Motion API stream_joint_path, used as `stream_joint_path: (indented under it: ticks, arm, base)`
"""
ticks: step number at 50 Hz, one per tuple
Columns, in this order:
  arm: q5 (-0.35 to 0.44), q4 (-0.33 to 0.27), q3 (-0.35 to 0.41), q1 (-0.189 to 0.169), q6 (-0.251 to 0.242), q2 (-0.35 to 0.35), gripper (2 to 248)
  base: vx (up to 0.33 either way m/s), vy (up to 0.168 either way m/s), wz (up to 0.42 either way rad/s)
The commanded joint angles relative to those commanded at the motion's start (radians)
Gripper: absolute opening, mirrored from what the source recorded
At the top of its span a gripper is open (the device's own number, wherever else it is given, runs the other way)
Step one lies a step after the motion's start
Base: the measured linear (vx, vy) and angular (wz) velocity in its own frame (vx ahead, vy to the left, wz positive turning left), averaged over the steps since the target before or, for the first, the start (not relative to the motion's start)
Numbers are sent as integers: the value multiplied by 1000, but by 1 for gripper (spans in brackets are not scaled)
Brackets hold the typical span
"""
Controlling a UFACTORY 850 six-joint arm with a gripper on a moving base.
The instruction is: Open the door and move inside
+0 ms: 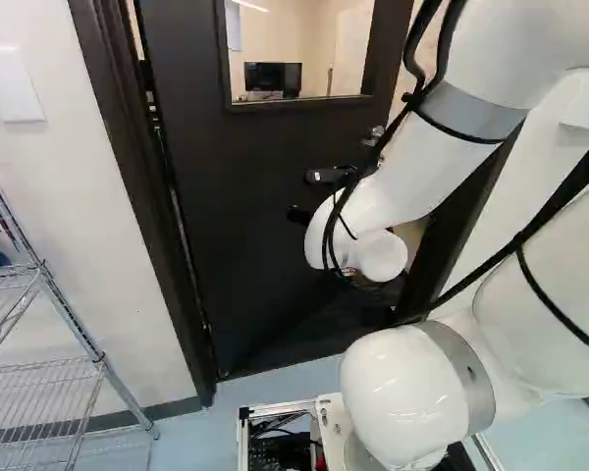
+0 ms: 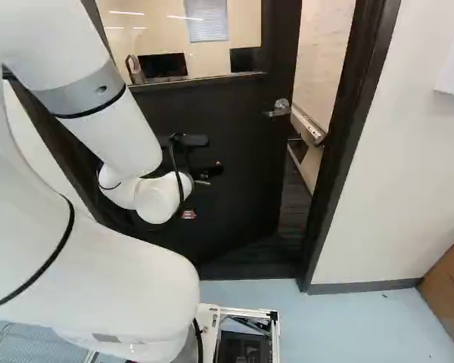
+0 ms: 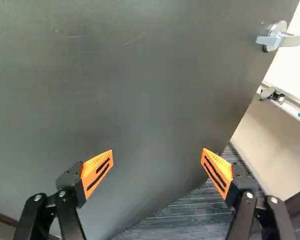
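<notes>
Right base view: illegible marks (image 2: 325, 57) beyond door (image 2: 250, 178)

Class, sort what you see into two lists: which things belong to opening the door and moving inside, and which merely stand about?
For the job:
door, ajar
lever handle
door frame
gripper, fingers open

Merely about:
wire shelving
brown cardboard box
monitor beyond the door
</notes>
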Motion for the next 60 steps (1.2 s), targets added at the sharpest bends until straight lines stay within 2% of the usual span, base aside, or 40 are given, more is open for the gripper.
stream_joint_path:
  ticks: [27, 60]
  arm:
    - [0, 0, 0, 0, 0, 0, 247]
    - [0, 9, -5, 0, 0, -6, 247]
  base:
    - [71, 64, -7]
    - [7, 4, 0]
